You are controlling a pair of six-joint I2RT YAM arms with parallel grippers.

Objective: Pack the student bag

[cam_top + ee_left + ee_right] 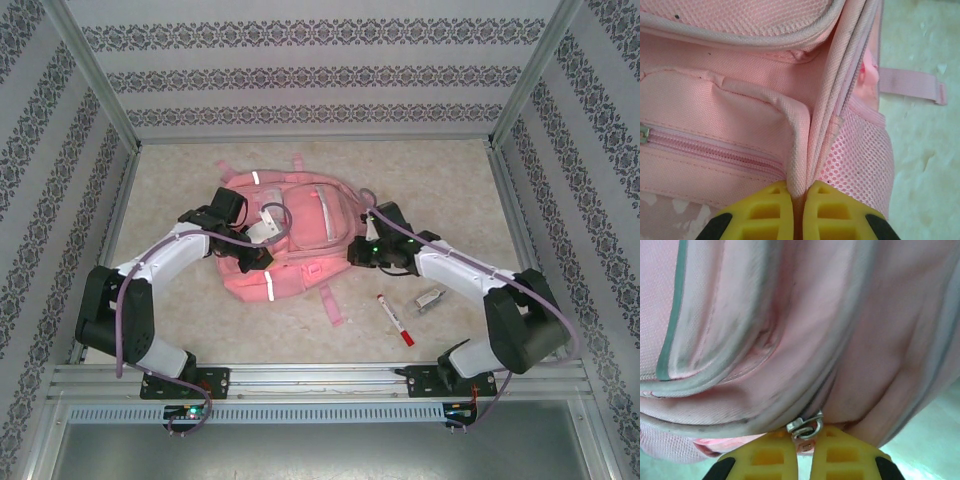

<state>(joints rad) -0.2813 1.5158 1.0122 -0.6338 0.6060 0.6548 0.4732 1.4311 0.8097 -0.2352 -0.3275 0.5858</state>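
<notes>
The student bag, a big pink backpack with silver strips, lies flat in the middle of the table. My left gripper is at its left side. In the left wrist view that gripper is shut on a raised fold of the bag's piped seam, between a zipped pocket and a mesh side pocket. My right gripper is at the bag's right edge. In the right wrist view this gripper is shut on the tab of a metal zipper pull at the end of a zip line.
On the table right of the bag lie a red-capped marker and a small clear plastic item. A loose pink strap trails toward the front. Patterned walls close in three sides.
</notes>
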